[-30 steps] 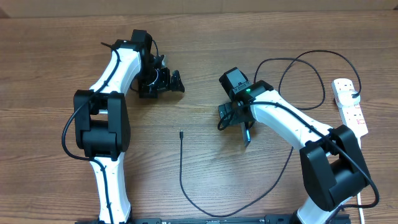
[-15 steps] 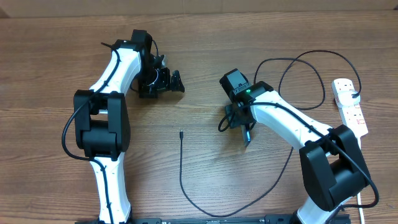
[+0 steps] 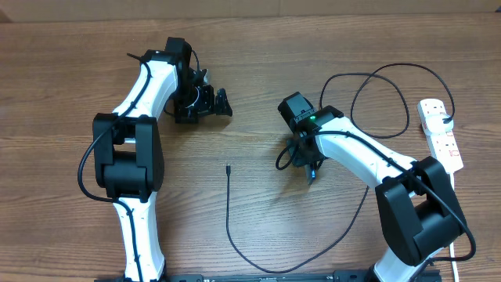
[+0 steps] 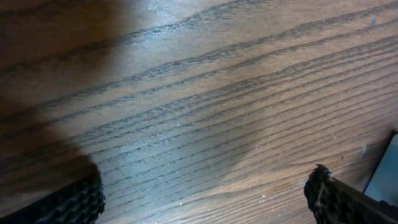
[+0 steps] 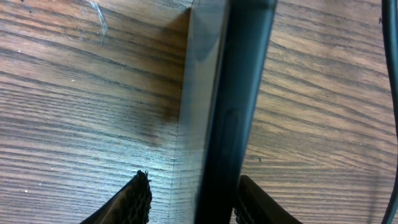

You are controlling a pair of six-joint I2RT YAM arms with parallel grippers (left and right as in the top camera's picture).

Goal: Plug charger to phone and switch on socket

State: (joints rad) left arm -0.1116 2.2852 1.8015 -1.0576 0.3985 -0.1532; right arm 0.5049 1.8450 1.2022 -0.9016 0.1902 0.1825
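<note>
since 1 second ago the right gripper (image 5: 191, 198) has narrowed around the phone (image 5: 231, 93), now on edge right of centre; whether it pinches yet, i cannot tell. the right arm reaches in from the near right. the left gripper (image 3: 207, 103) hovers far left, fingers spread wide. the charger (image 3: 228, 205) lies apart.

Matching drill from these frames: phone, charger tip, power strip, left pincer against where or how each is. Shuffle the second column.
1. phone
2. charger tip
3. power strip
4. left pincer

A. open, over bare table
B. by the table's right edge
C. on edge between the right pincer's fingers
D. lying mid-table, nothing touching it

Pairs: 1-C, 2-D, 3-B, 4-A
</note>
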